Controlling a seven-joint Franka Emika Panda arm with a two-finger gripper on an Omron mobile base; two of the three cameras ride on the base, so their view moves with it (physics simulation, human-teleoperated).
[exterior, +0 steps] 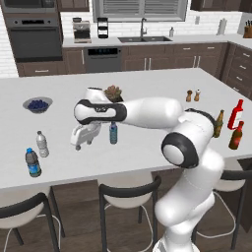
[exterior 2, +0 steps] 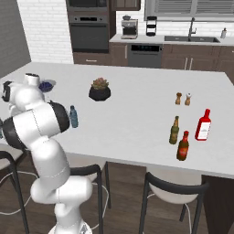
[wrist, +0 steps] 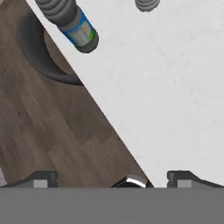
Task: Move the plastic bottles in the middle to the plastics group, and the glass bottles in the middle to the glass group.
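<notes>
The pale blue bottle (exterior: 113,133) (exterior 2: 73,116) stands mid-counter, just right of my gripper (exterior: 78,144). The fingertips (wrist: 42,178) are wide apart with nothing between them, so the gripper (wrist: 113,180) is open, hovering over the counter's front edge. At front left, the see-through blue-label bottle (exterior: 33,163) (wrist: 73,25) stands beside the clear white-capped bottle (exterior: 42,143) (wrist: 146,4). At far right, the small brown red-necked bottle (exterior: 236,136) (exterior 2: 183,146) stands close to the tall red bottle (exterior: 237,114) (exterior 2: 203,124) and the gold-necked dark bottle (exterior: 218,123) (exterior 2: 174,130).
A bowl of blueberries (exterior: 37,104) sits at the left, a potted succulent (exterior: 113,93) behind my arm, and salt and pepper shakers (exterior: 193,95) at the right rear. Dark stools (exterior: 129,193) line the counter's front edge above the wood floor.
</notes>
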